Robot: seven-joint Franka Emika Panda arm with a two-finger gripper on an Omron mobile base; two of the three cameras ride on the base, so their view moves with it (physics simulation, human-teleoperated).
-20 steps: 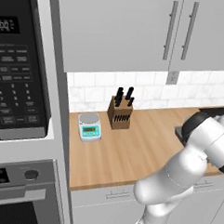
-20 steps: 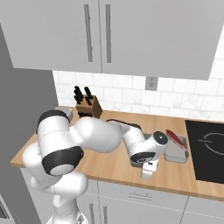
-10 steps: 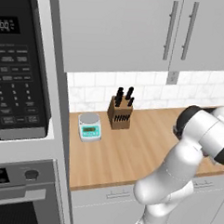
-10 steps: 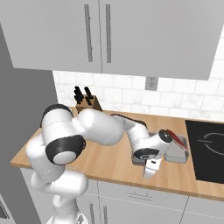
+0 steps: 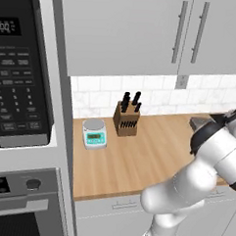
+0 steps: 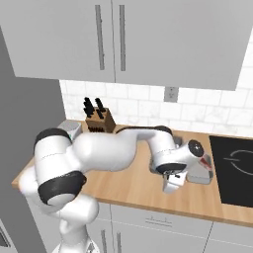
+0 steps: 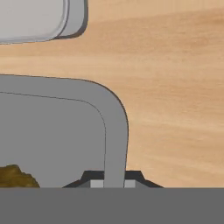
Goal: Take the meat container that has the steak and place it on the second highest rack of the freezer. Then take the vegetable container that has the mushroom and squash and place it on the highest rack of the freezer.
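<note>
Closed since 1 second ago, tool clamps grey container's rim beside bare counter.

We see open wooden counter between the knife block with the scale and the grey trays, while wall cabinets hang low overhead.

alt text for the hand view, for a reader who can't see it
The pincer is shut on the rim of a grey tray held above a wooden counter. A brownish lump sits inside the tray, and a second grey tray's corner lies beyond.
</note>
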